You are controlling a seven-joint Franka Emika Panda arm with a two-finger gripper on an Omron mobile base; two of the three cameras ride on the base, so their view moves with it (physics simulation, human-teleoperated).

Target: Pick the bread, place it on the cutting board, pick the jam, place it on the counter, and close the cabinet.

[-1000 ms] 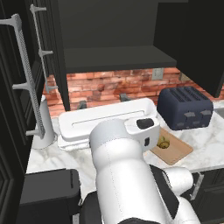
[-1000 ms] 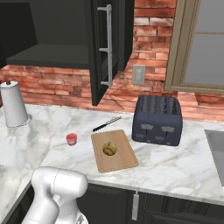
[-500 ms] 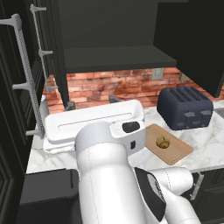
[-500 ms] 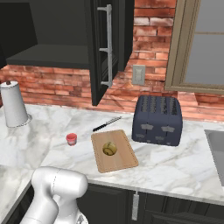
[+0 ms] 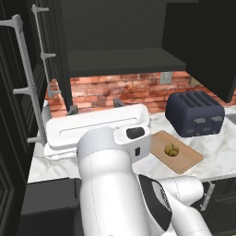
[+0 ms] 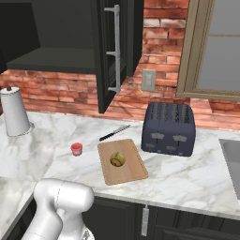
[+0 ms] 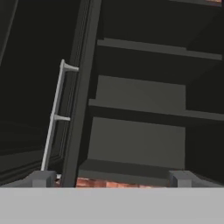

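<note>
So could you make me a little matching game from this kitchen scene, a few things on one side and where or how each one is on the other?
Things:
1. bread
2. jam
3. cabinet
4. toaster

Places or states:
A. doors open
B. on the cutting board
C. on the counter, right of the board
D. on the counter, left of the board

Pairs: 1-B, 2-D, 3-A, 4-C

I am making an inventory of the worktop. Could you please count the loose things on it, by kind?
Bread: 1
Cutting board: 1
Jam jar: 1
Knife: 1
Toaster: 1
Paper towel roll: 1
Total: 6
</note>
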